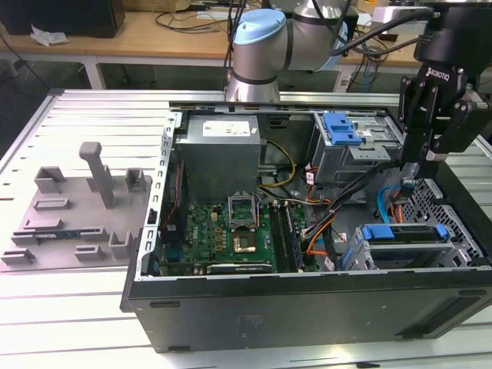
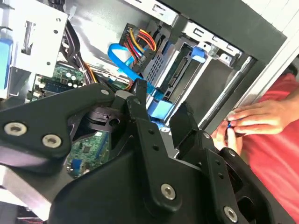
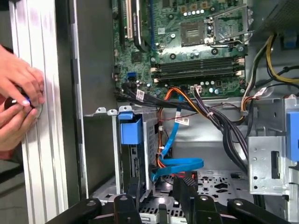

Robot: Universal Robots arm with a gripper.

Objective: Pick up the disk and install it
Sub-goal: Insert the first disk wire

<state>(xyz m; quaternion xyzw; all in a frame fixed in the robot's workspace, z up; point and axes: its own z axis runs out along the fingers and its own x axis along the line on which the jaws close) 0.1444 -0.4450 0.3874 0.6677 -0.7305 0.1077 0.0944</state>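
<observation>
green motherboard (image 3: 187, 51), blue cable (image 3: 180, 164), black end effector (image 3: 160, 186)

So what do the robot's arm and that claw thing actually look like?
The arm is silver-grey tubing with rounded joints and a pale blue cap; black cables run to its wrist. The gripper is matt black, built from jointed bars with silver screw heads, and carries white lettering.

- A robotics lab: a robot arm (image 1: 261, 46) stands at the far edge of a slotted metal bench (image 1: 77, 108).
- An open PC case (image 1: 307, 307) lies on the bench, its motherboard (image 1: 219, 234) bare.
- A grey fixture (image 1: 69, 207) sits toward the exterior view's left edge of the bench.
- Behind it, wooden desks (image 1: 154, 38) carry cables.
</observation>
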